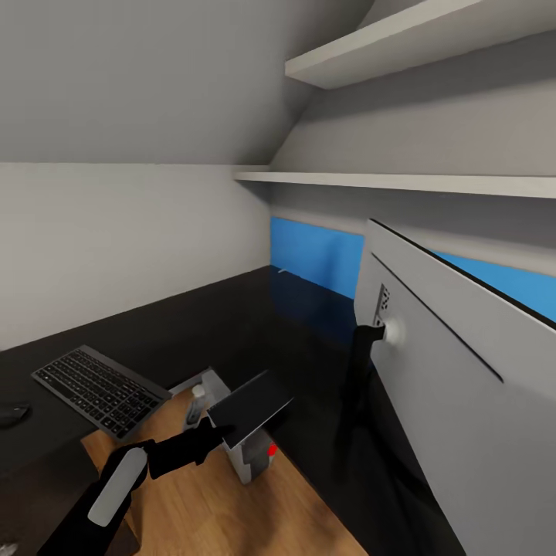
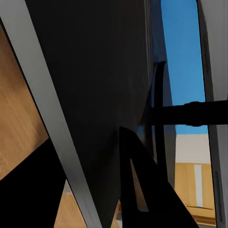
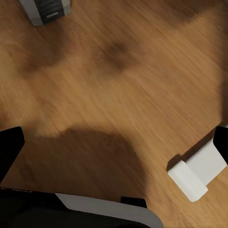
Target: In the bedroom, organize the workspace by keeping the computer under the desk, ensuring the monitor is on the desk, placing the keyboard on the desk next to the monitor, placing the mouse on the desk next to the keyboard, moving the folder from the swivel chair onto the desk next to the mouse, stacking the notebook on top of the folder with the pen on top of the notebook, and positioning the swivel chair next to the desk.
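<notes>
Left arm's fingers [image 1: 218,432] reached toward a dark flat panel; grip unclear. Dark-grey slim keyboard [image 1: 100,388] lay on glossy black tabletop [image 1: 232,324] near its front edge; right fingers parted.

The monitor [image 1: 455,371] stands on the glossy black tabletop [image 1: 255,324], its light-grey back showing, well beyond the left jaws. The dark keyboard [image 1: 99,390] lies flat beside them — the small mouse [image 1: 14,413] just past it. The computer [image 1: 251,432] stands on the floor, partly hidden.
</notes>
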Tool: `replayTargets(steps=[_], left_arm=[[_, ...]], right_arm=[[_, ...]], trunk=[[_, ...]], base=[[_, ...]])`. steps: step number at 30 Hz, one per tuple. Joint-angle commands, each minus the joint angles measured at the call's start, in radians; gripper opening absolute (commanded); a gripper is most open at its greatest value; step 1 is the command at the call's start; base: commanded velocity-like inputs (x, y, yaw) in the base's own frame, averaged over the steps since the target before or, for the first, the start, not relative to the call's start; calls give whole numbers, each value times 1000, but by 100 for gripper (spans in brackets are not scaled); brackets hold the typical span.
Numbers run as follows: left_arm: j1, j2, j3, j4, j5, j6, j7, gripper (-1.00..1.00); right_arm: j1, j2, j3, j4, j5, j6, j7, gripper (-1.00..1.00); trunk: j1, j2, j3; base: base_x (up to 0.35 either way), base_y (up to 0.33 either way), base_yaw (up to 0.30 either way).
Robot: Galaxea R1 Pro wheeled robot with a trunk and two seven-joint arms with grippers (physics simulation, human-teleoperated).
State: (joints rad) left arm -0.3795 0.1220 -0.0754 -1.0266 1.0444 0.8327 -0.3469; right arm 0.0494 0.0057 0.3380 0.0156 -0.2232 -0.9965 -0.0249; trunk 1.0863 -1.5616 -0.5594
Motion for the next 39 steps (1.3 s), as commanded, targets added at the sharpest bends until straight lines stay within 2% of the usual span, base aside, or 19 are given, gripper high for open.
replayTargets(steps=[1,18,19,22,28,39], left_arm=[[-1,2,-1,0,0,2,-3,-100],[-1,11,1,-4,2,4,-6,-100],[-1,23,1,-36,3,7,-10,-100],[-1,33,-1,-111,3,12,-18,-100],[-1,35,-2,-185,3,19,-21,-100],[-1,36,1,-293,3,69,-20,-100]], right_arm=[[0,0,9,1,-7,-4,-3,100],[-1,0,9,1,-7,-2,-2,100],[0,0,9,0,-7,-1,-3,100],[0,0,9,0,-7,17,-2,100],[0,0,9,0,-7,29,-1,100],[0,-1,8,0,-7,22,2,100]], trunk=[[0,0,-1],[0,0,-1],[0,0,-1],[0,0,-1],[0,0,-1],[0,0,-1]], base=[[0,0,267],[0,0,268],[0,0,268],[0,0,268],[0,0,234],[0,0,45]])
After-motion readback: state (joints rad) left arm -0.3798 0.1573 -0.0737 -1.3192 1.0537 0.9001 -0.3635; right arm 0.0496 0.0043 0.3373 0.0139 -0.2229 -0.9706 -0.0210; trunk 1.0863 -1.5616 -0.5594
